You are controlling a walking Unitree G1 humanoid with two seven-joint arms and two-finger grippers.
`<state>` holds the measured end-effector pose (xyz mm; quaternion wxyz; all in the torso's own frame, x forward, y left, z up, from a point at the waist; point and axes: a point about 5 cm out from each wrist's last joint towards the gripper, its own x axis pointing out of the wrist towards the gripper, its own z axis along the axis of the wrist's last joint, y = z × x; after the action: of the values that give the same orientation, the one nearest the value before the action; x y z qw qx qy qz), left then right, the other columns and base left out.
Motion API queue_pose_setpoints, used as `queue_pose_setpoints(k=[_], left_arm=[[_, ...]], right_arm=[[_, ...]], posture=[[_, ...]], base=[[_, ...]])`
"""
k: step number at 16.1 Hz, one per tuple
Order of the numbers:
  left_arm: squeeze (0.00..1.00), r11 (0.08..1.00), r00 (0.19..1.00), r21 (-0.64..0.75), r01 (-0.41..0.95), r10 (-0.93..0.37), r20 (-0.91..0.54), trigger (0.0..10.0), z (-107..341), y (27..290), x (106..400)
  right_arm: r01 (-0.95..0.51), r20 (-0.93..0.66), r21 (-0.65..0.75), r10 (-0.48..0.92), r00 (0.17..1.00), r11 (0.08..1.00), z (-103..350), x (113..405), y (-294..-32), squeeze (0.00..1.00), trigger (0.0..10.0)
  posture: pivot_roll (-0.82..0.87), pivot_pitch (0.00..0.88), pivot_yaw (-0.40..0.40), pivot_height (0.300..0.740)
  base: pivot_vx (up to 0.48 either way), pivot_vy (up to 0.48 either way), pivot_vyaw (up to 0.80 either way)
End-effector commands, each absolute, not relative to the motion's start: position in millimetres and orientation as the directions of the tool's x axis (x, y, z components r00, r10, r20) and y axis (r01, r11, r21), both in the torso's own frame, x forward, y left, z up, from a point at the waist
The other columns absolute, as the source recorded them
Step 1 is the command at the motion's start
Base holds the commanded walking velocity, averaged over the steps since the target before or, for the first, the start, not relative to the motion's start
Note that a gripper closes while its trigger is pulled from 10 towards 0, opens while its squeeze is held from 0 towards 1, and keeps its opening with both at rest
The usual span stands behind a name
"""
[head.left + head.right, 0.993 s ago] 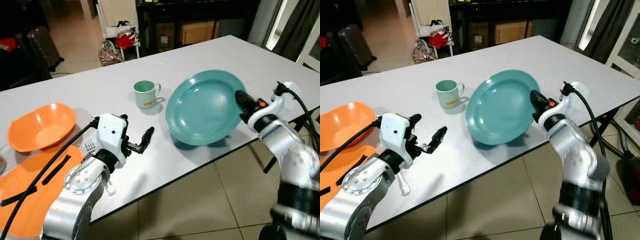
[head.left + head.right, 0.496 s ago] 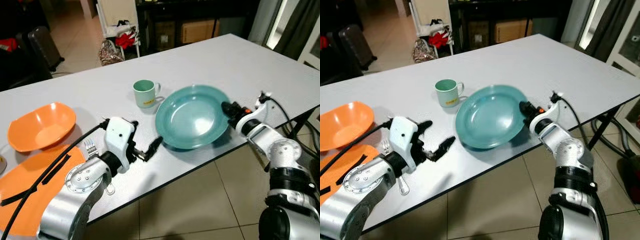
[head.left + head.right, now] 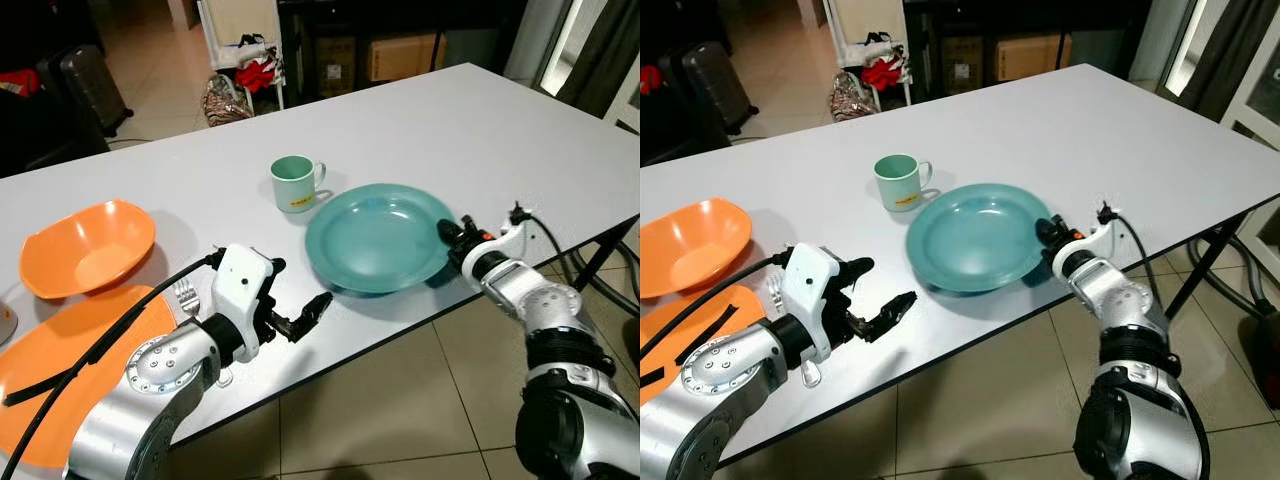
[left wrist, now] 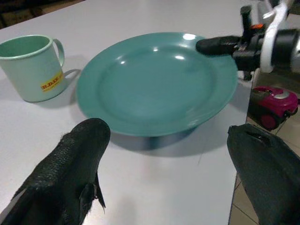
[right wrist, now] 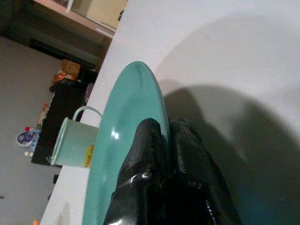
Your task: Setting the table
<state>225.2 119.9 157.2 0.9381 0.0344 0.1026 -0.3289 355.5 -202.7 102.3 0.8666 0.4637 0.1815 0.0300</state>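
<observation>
The teal plate (image 3: 378, 237) is held tilted over the white counter (image 3: 480, 130), close to the near edge, and the right gripper (image 3: 447, 231) is pinched on its rim at the robot's right side. The right wrist view shows it well: both black fingers (image 5: 154, 154) closed together over the plate's edge, one above and one below. So the plate is still being lowered, not yet set down.

Over on the left, the left gripper (image 3: 300, 320) hovers above the bare counter just short of the plate, fingers spread wide, holding nothing. Its wrist view looks straight across the plate between the two splayed fingertips (image 4: 70, 159).

Just beyond the plate stands the pale green mug (image 3: 295, 184) with its yellow label, upright, handle toward the plate, near it but not touching. Further to the robot's left is the orange bowl (image 3: 85, 248), and nearer still an orange placemat (image 3: 70, 370) at the counter's corner, with a fork (image 3: 184, 295) whose tines peek out beside the left arm.

How far along? I'd say partway. Plate and mug are out, but the plate is off the placemat and the fork lies well apart from the plate. Left to do, by my reckoning: set down and release the plate, then bring fork, mug and perhaps bowl into one tidy place setting.
</observation>
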Motion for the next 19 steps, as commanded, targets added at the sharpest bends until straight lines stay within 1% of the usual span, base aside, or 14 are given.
queue_pose_setpoints(k=[1, 2, 7, 9, 10, 13, 15, 16, 18, 19], left_arm=[[0.0, 0.777, 0.758, 0.003, 0.63, -0.614, -0.218, 10.0, 159, 120, 223], [0.0, 0.777, 0.759, 0.003, 0.629, -0.613, -0.222, 10.0, 159, 121, 222], [0.0, 0.788, 0.769, 0.011, 0.616, -0.598, -0.224, 10.0, 159, 123, 222], [0.0, 0.789, 0.769, 0.007, 0.615, -0.598, -0.225, 10.0, 157, 122, 222], [0.0, 0.79, 0.77, 0.003, 0.613, -0.596, -0.226, 10.0, 155, 120, 223], [0.0, 0.79, 0.77, 0.002, 0.613, -0.598, -0.223, 10.0, 154, 119, 224], [0.0, 0.79, 0.772, 0.007, 0.614, -0.598, -0.215, 10.0, 154, 119, 224], [0.0, 0.801, 0.785, 0.016, 0.599, -0.583, -0.208, 10.0, 155, 121, 224], [0.0, 0.835, 0.822, 0.017, 0.55, -0.537, -0.193, 10.0, 156, 125, 226], [0.0, 0.896, 0.889, 0.012, 0.444, -0.438, -0.134, 10.0, 161, 134, 230]], right_arm=[[0.086, -0.248, 0.819, 0.215, 0.945, 0.567, 113, 362, -202, 0.06, 10.0], [0.096, -0.254, 0.82, 0.208, 0.945, 0.564, 111, 364, -202, 1.0, 10.0], [0.101, -0.249, 0.827, 0.199, 0.948, 0.553, 106, 356, -214, 1.0, 10.0], [0.088, -0.23, 0.841, 0.205, 0.951, 0.534, 106, 345, -219, 1.0, 10.0], [0.089, -0.232, 0.84, 0.204, 0.951, 0.536, 102, 333, -224, 1.0, 10.0], [0.088, -0.23, 0.836, 0.2, 0.952, 0.542, 102, 321, -229, 1.0, 10.0], [0.048, -0.209, 0.816, 0.216, 0.954, 0.577, 107, 302, -234, 1.0, 10.0], [0.011, -0.195, 0.788, 0.233, 0.953, 0.616, 114, 286, -236, 1.0, 10.0], [-0.032, -0.185, 0.747, 0.253, 0.949, 0.664, 122, 267, -239, 1.0, 10.0], [-0.115, -0.174, 0.652, 0.295, 0.94, 0.749, 140, 244, -241, 1.0, 10.0]], posture=[[-0.07, 0.024, 0.077, 0.74], [-0.06, 0.021, 0.072, 0.74], [-0.06, 0.004, 0.061, 0.74], [-0.07, 0.0, 0.066, 0.74], [-0.08, 0.0, 0.071, 0.74], [-0.09, 0.0, 0.074, 0.74], [-0.09, 0.0, 0.076, 0.74], [-0.1, 0.0, 0.077, 0.74], [-0.1, 0.0, 0.076, 0.74], [-0.11, 0.0, 0.076, 0.74]], base=[[0.0, 0.0, 0.0], [0.0, 0.0, 0.0], [0.0, 0.0, 0.0], [0.0, 0.0, 0.0], [0.0, 0.0, 0.0], [0.0, 0.0, 0.0], [0.0, 0.0, 0.0], [0.0, 0.0, 0.0], [0.0, 0.0, 0.0], [0.0, 0.0, 0.0]])
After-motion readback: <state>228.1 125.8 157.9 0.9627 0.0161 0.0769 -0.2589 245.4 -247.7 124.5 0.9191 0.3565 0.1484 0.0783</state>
